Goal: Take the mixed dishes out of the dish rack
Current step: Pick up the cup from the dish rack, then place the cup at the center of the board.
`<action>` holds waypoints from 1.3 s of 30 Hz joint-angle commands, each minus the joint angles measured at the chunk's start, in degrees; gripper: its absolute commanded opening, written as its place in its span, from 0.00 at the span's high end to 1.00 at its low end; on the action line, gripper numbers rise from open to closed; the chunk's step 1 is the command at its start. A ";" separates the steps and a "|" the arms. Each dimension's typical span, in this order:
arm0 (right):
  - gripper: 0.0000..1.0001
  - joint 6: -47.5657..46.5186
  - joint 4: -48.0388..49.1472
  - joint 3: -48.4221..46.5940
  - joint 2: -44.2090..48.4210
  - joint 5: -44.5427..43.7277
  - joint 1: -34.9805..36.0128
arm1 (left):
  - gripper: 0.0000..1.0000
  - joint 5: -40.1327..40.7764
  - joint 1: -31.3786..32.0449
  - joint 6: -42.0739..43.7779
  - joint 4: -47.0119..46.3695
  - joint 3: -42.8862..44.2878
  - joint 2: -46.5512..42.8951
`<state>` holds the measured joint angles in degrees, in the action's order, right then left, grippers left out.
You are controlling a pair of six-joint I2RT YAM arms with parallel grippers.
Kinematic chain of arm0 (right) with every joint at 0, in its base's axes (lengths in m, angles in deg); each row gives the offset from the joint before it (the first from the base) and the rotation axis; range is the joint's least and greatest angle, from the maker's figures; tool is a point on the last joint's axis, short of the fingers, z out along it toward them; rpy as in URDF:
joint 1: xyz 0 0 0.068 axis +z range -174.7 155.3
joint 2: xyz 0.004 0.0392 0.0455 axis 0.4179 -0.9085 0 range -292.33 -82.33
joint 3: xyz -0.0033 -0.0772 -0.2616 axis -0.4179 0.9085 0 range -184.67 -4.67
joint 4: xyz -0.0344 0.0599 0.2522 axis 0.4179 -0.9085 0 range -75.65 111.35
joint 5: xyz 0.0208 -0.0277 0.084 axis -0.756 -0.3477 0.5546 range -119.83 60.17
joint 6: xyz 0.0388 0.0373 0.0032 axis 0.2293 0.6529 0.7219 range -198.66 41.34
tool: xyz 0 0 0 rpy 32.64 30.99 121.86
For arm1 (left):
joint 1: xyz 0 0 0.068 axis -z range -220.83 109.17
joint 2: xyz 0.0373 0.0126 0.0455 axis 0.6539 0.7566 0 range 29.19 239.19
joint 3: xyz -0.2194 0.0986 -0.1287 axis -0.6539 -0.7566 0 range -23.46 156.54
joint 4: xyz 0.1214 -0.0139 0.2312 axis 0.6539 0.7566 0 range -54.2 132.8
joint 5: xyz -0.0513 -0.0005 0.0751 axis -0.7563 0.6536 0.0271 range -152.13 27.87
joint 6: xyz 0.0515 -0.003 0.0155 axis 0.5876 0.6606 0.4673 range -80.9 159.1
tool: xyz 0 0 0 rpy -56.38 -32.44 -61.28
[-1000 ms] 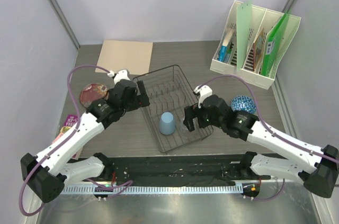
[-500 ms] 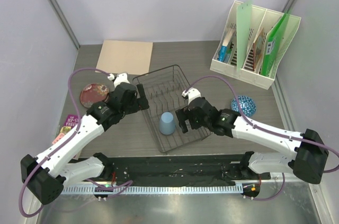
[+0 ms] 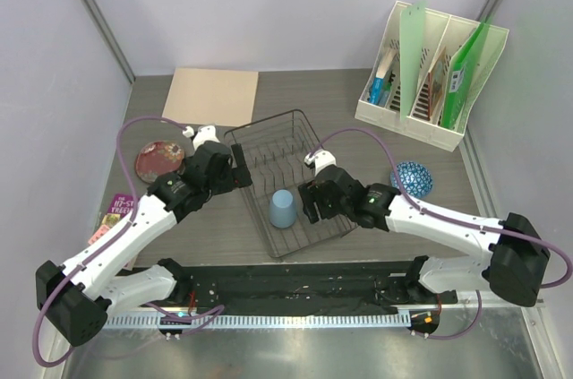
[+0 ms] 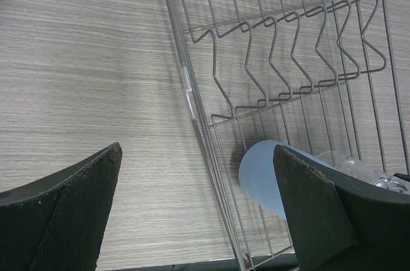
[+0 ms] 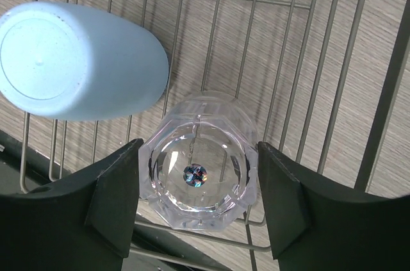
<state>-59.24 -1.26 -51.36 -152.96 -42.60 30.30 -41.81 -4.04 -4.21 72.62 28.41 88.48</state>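
Note:
The dark wire dish rack (image 3: 269,133) sits mid-table. In it the light blue plastic cup (image 3: 282,209) stands upside down, with the clear glass tumbler (image 5: 200,175) beside it, base up. My right gripper (image 3: 309,204) is down in the rack. Its pads (image 5: 118,197) press on both sides of the tumbler, which still rests on the wires. My left gripper (image 3: 243,167) is open and empty above the rack's left rim (image 4: 192,101), with the cup (image 4: 262,175) by its right finger. The dark red plate (image 3: 159,157) lies on the table to the left. The patterned bowl (image 3: 412,177) lies to the right.
A white file holder (image 3: 430,74) with papers stands at the back right. A tan cardboard sheet (image 3: 213,97) lies at the back left. A pink packet (image 3: 116,211) lies near the left table edge. Upright prongs (image 4: 295,47) fill the far half of the rack.
My right gripper has come down into the rack and now sits around the tumbler. The bowl is uncovered. The left gripper has barely moved.

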 commanded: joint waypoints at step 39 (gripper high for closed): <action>0.99 24.79 44.40 3.72 19.48 11.89 -7.72 | 0.05 -41.58 0.21 -14.35 -63.10 -17.16 -11.12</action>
<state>-37.45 31.80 -47.67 -133.77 -34.21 22.89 -79.43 -4.04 -16.66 15.98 11.48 76.48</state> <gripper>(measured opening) 0.709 0.957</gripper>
